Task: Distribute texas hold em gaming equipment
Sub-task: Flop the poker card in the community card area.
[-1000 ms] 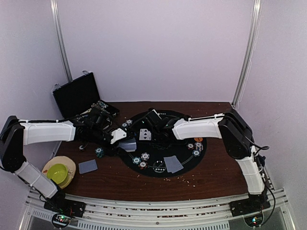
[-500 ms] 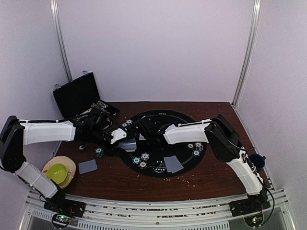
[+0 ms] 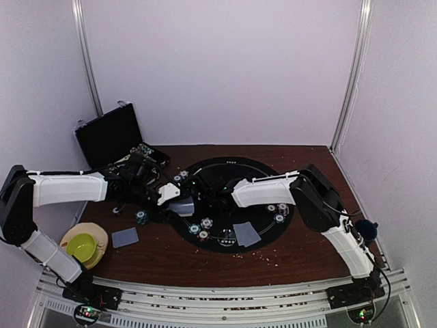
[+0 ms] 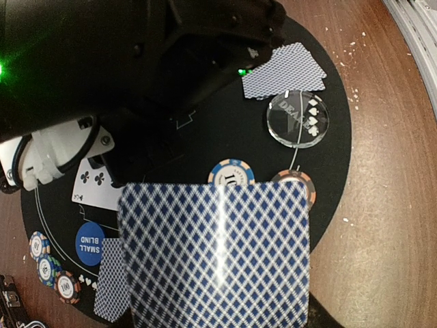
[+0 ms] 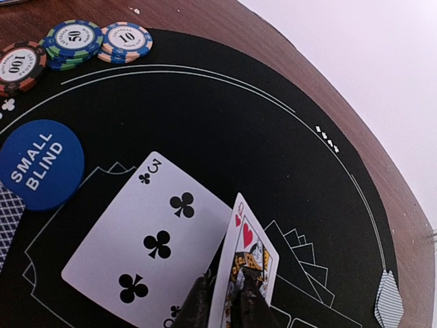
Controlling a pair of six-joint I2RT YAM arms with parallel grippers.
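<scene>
Left pincer (image 3: 175, 203) grasping blue-backed cards (image 4: 218, 253), fingertips hidden; right pincer (image 5: 224, 304) at queen card (image 5: 249, 256), cropped, grip unclear.

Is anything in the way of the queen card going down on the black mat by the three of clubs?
Nothing visible is. The right gripper holds the queen of hearts right beside the three of clubs, and the black mat under and right of it shows only printed card outlines.
</scene>
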